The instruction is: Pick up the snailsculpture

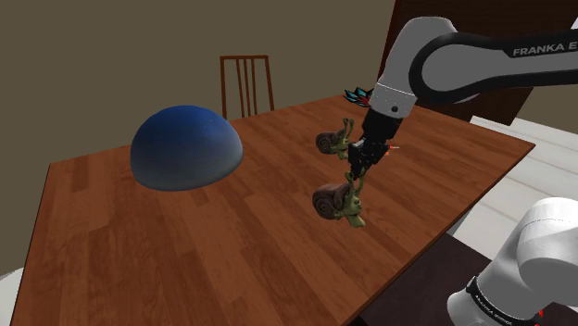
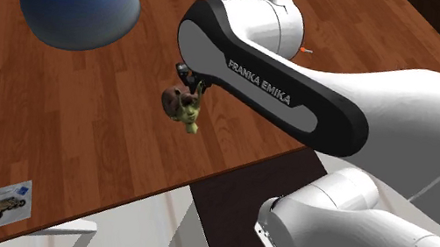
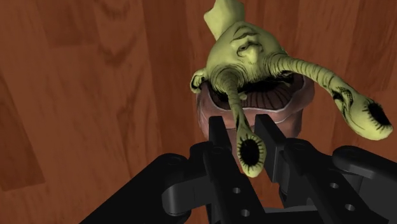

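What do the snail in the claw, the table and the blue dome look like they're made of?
Snail in the claw: matte, wrinkled yellow-green body, ribbed brown shell; maybe painted resin or clay. Table: wood, reddish planks with grain, slight sheen. Dome: smooth blue, soft highlight; plastic or glazed ceramic, unclear.

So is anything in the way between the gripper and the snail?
No, nothing visible is in the way. The gripper clasps one eye stalk of the green snail sculpture between its fingers, over the wooden table.
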Robot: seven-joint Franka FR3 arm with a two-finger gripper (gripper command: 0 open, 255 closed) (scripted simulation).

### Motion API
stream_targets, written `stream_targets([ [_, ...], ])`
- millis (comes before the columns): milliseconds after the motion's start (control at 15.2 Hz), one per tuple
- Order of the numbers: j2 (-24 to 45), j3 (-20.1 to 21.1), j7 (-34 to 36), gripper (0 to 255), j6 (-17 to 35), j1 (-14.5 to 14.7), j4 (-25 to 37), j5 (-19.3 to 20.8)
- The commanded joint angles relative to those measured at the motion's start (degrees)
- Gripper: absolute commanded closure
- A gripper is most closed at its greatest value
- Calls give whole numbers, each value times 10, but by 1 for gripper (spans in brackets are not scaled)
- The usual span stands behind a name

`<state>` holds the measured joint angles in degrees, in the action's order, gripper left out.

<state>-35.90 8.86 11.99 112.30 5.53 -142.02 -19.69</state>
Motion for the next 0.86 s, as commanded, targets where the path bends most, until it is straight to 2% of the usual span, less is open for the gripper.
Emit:
stream_targets([
  [0, -3, -1, 4, 255, -15, -1, 13, 2],
  [660, -1, -9, 21, 255, -89, -4, 90, 14],
  [792, -1, -9, 21, 255, -90, -4, 91, 14],
])
